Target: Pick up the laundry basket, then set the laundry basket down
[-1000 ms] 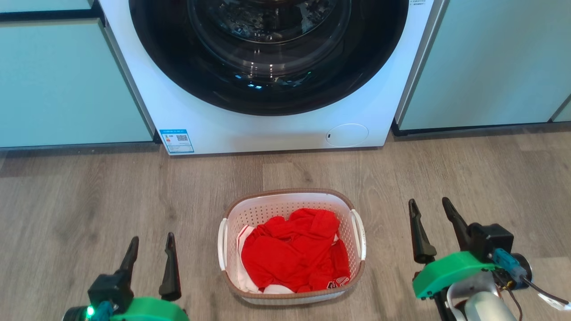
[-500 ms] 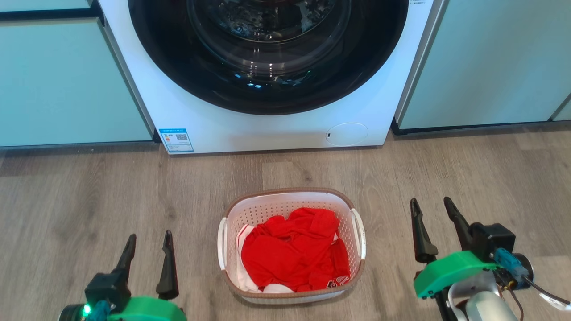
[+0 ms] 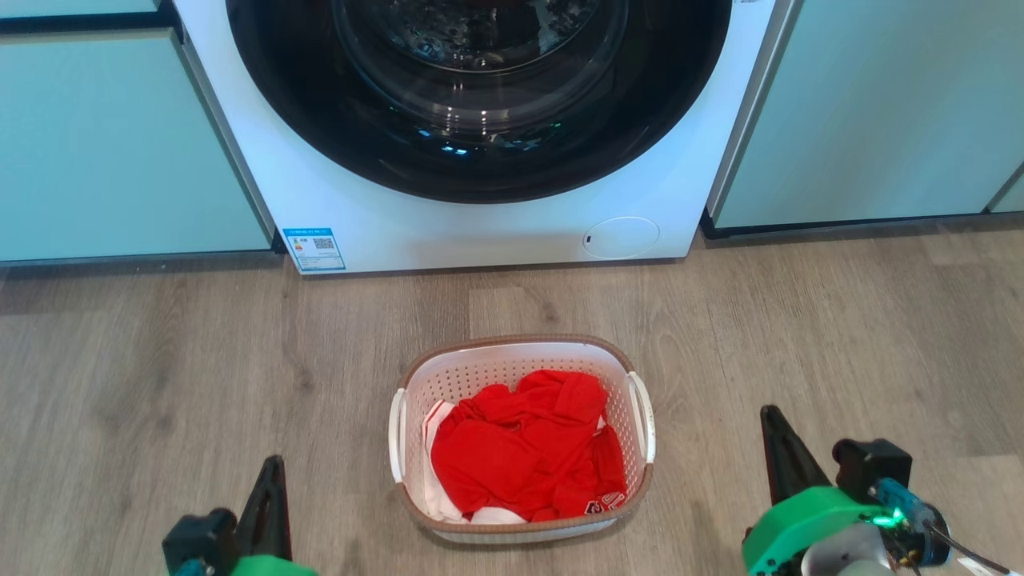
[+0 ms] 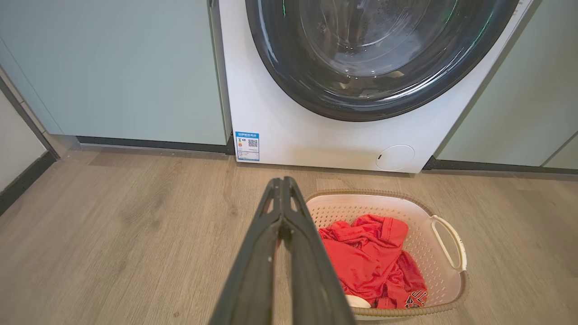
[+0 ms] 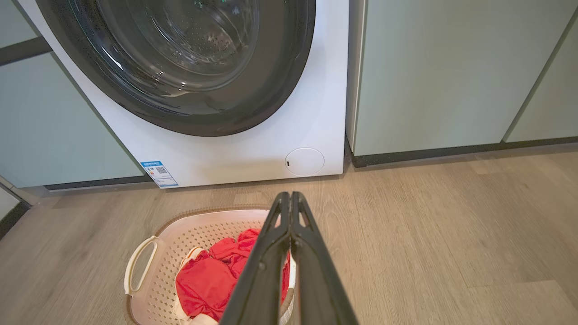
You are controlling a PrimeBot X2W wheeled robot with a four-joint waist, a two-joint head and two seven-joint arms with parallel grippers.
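Both open a moment ago, your left gripper and right gripper are now closed and empty, leaving the laundry basket ungrasped.

Wood-look floor: grey-brown planks, grain and seams running up and down in the head view; surface matte. Laundry basket stands directly on the planks, upright, near the middle of the head view; a strip of plank lies between it and the washing machine. Washing machine stands at the far edge of the floor, between the left cabinet and the right cabinet, both pale green; a dark plinth meets the planks beneath the right cabinet.
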